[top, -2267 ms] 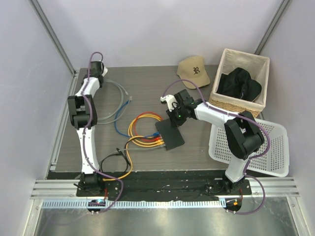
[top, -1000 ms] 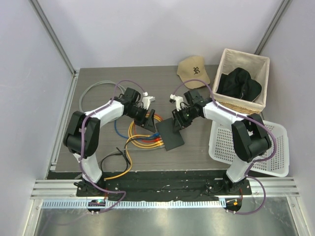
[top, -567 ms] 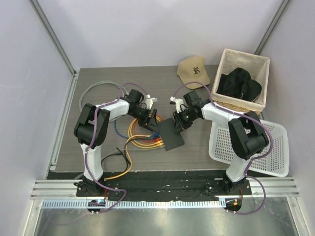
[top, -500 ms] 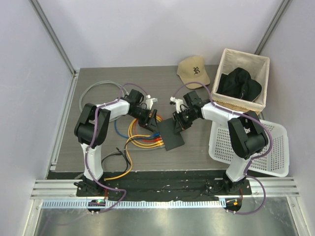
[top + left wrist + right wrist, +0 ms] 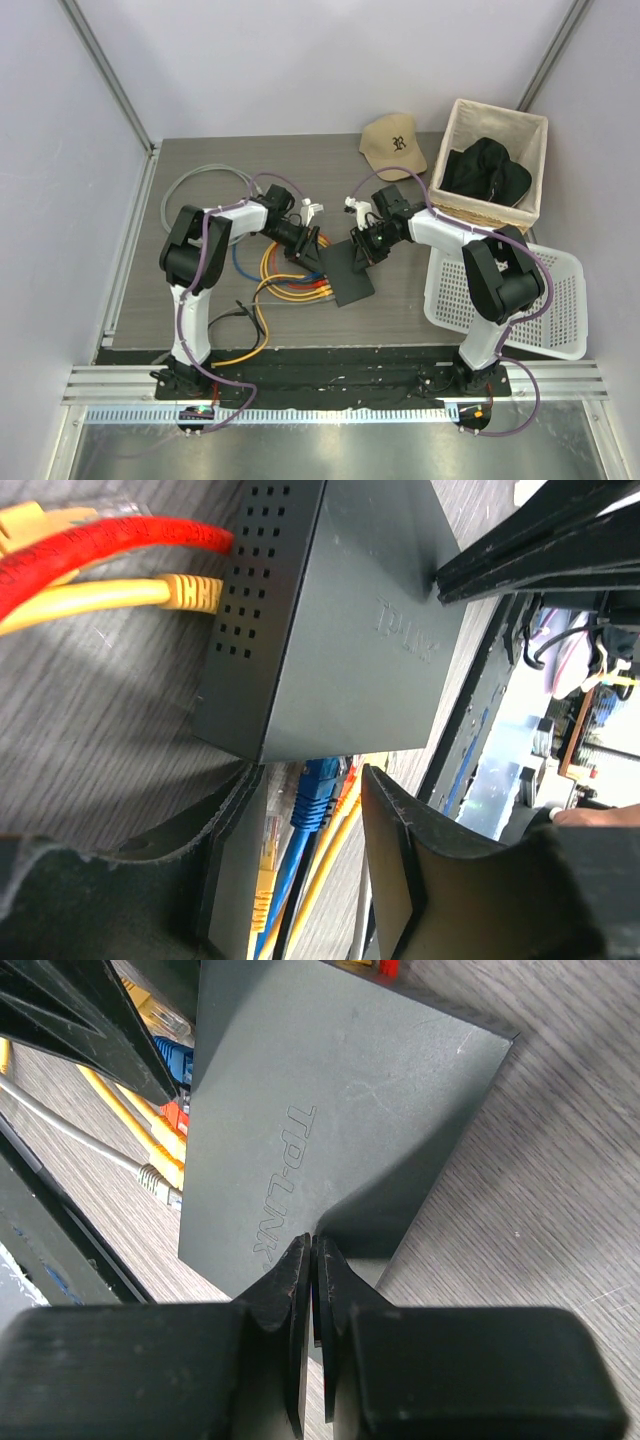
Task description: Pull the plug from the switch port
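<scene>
The switch is a flat black box lying mid-table with coloured cables running into its left side. In the left wrist view its body fills the top. A blue plug sits in a port below it, among orange and yellow plugs. My left gripper is open; its jaws stand either side of the blue plug, clear of it. My right gripper is shut, its tips set against the top of the switch near its right edge. In the top view the left gripper and the right gripper flank the switch.
Looped red, yellow and blue cables lie left of the switch, with a grey cable farther back left. A tan cap, a wicker basket holding a black garment and a white perforated tray are at the right.
My left arm swung in from the far left to the switch's port side, and its jaws have opened slightly around the blue plug. The right gripper closed and stays on the switch.
</scene>
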You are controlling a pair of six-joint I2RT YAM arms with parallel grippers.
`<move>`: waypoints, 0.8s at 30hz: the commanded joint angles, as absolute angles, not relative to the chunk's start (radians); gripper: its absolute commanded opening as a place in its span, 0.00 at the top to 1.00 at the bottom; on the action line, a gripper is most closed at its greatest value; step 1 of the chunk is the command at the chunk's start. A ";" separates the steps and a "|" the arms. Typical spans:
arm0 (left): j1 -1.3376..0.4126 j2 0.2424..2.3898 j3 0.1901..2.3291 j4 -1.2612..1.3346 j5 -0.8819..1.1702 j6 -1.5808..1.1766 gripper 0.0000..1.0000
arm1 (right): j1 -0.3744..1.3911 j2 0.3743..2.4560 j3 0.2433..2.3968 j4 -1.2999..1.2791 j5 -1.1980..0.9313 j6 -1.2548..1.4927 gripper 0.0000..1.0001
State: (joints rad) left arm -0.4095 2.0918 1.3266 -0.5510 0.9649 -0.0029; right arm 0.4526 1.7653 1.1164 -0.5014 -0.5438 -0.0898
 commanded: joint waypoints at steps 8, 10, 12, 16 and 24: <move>-0.413 2.089 1.318 -0.566 0.942 0.021 0.55 | 0.459 1.761 1.100 -0.471 -0.502 -0.089 0.89; -0.417 2.100 1.328 -0.566 0.939 0.012 0.58 | 0.460 1.761 1.100 -0.471 -0.502 -0.089 0.89; -0.422 2.105 1.333 -0.566 0.936 0.009 0.62 | 0.462 1.763 1.100 -0.471 -0.497 -0.087 0.89; -0.431 2.106 1.336 -0.561 0.940 0.008 0.66 | 0.462 1.763 1.095 -0.469 -0.494 -0.086 0.89; -0.430 2.134 1.393 -0.568 0.962 -0.041 0.75 | 0.466 1.764 1.094 -0.465 -0.486 -0.092 0.89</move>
